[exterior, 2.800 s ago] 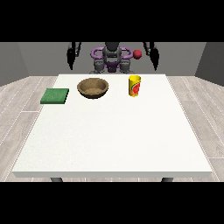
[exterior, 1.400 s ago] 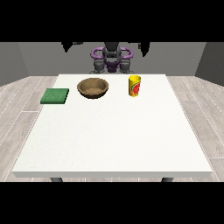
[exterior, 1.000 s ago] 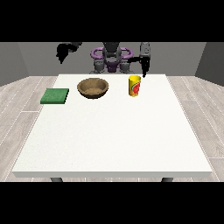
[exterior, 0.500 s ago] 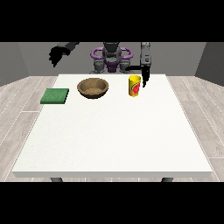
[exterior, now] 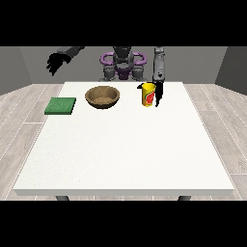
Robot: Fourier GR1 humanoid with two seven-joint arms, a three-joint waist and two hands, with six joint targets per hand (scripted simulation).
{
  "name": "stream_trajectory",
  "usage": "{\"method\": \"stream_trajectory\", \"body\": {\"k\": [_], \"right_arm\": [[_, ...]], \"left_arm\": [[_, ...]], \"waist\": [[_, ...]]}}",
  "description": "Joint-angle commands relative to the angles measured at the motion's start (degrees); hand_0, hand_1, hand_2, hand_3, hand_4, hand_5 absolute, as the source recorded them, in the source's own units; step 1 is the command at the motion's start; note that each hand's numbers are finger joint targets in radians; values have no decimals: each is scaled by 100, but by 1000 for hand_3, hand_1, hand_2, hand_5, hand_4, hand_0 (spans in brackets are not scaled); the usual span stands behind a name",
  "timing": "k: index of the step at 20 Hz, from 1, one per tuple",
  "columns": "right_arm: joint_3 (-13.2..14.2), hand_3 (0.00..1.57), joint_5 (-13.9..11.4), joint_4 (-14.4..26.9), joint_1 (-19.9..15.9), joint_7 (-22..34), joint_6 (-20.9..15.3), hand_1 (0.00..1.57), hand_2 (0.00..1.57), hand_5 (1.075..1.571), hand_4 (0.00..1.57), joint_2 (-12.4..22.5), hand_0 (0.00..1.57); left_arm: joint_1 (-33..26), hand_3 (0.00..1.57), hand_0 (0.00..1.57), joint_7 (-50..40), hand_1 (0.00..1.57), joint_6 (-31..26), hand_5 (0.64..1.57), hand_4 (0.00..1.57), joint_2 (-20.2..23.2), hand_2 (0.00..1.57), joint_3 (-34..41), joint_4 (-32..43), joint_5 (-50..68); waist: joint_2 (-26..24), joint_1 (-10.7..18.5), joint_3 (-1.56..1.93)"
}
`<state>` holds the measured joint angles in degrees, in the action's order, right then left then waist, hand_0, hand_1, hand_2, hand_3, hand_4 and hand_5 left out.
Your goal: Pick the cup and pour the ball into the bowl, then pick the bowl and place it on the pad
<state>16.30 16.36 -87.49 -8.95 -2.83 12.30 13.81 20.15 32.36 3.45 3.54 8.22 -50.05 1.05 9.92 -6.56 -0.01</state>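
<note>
Your hand at the view's right (exterior: pixel 158 93) is hanging just beside the yellow cup (exterior: pixel 148 94); whether its fingers are closing on it cannot be told. The cylindrical cup, marked red, is standing upright near the white tabletop's (exterior: pixel 125 149) far edge. The round brown bowl (exterior: pixel 102 96) and flat green pad (exterior: pixel 61 105) are sitting leftward. The other hand (exterior: pixel 54 62) is hovering, fingers relaxed, beyond the far-left corner.
</note>
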Motion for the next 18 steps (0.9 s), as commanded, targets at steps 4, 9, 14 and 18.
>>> {"method": "stream_trajectory", "body": {"k": [4, 9, 14, 18], "right_arm": [[171, 140, 450, -444, -388, 450, 130, 0, 0, 1569, 647, 291, 0], [320, 166, 545, -420, -237, 417, 361, 0, 0, 1566, 637, 510, 0], [715, 293, 733, 728, 45, 325, 707, 0, 0, 1567, 636, 722, 0], [668, 276, 681, 950, 105, 684, 668, 0, 0, 1564, 639, 833, 0]], "left_arm": [[339, 1571, 1226, 848, 1226, 909, 1481, 1336, 221, 1571, 132, 957, -553], [383, 1571, 1284, 1261, 1284, 1523, 1449, 1381, -96, 1571, 182, 1420, -654], [635, 1571, 1267, -376, 1267, 2009, 1432, 1401, -36, 1571, -555, 828, -1392], [979, 1571, 1298, -1334, 1298, 2617, 1488, 1398, -50, 1571, -1243, 854, -2362]], "waist": [[403, -476, -5], [386, -449, -3], [-682, -90, 13], [-1230, -11, 23]]}}
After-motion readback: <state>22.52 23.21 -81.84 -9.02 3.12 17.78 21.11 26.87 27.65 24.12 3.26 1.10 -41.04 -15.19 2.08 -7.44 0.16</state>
